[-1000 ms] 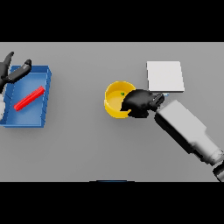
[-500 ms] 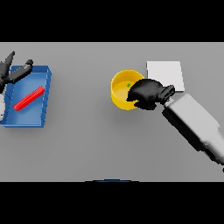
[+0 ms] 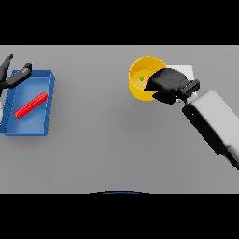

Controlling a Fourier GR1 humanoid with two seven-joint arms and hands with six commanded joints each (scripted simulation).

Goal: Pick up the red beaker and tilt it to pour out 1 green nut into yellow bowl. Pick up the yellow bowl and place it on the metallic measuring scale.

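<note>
Since the earlier frames the yellow bowl (image 3: pixel 141 78) has moved up and toward the right with the right hand (image 3: pixel 167 85); bowl now overlaps the left edge of the metallic measuring scale (image 3: pixel 185 71), where before it sat clear of it on the counter (image 3: pixel 107 135). Left side unchanged.

Near to far:
- Right arm: one white/grey forearm comes in from the lower right, running up-left to the dark hand.
- Right hand: fingers curled and clamped on the bowl's right rim. Cannot tell if the bowl is lifted or resting.
- Yellow bowl: one. Round, upright, opening facing up. One small green nut (image 3: pixel 142 79) visible inside, near the middle of the bowl floor.
- Scale: one, light square plate, mostly hidden behind the hand and bowl; only the far-right corner shows.
- Blue tray (image 3: pixel 48 107): one, rectangular, far left of the counter, well apart from the bowl. Holds one red beaker (image 3: pixel 31 104), lying on its side, diagonal, low end near-left, high end far-right. Looks like a thin red bar from this angle; cannot tell any contents.
- Left hand (image 3: pixel 11 75): at the left edge, over the tray's far-left corner. Fingers spread apart, holding nothing, not touching the beaker.

Count: 1 bowl, 1 nut, 1 scale, 1 tray, 1 beaker, 2 hands.
</note>
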